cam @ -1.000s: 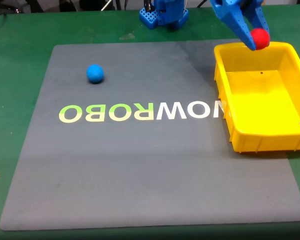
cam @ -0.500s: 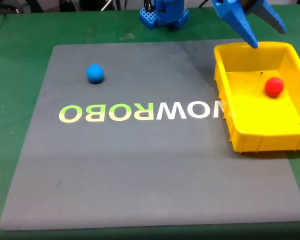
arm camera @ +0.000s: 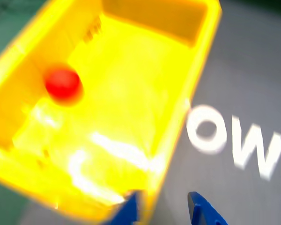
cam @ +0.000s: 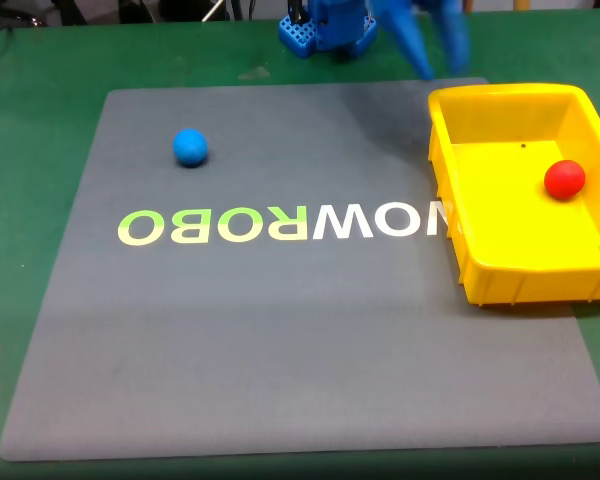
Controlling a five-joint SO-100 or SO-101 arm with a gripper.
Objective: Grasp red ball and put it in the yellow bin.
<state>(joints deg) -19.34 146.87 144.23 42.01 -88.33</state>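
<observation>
The red ball (cam: 565,179) lies inside the yellow bin (cam: 528,276), close to its right wall in the fixed view. In the wrist view the red ball (arm camera: 62,84) rests on the floor of the yellow bin (arm camera: 202,61), blurred by motion. My blue gripper (cam: 443,60) is a blur at the top of the fixed view, left of the bin's back corner, its two fingers apart. Both fingertips of the gripper (arm camera: 164,213) poke in at the bottom edge of the wrist view, open with nothing between them, over the bin's rim and the mat.
A blue ball (cam: 190,147) sits on the grey mat (cam: 280,340) at the upper left. Lettering (cam: 280,224) runs across the mat's middle. The arm's blue base (cam: 325,30) stands behind the mat on the green table (cam: 30,150).
The gripper let go of the red ball, which dropped into the bin and rolled toward its right wall. The open gripper has swung left, away from the bin.
</observation>
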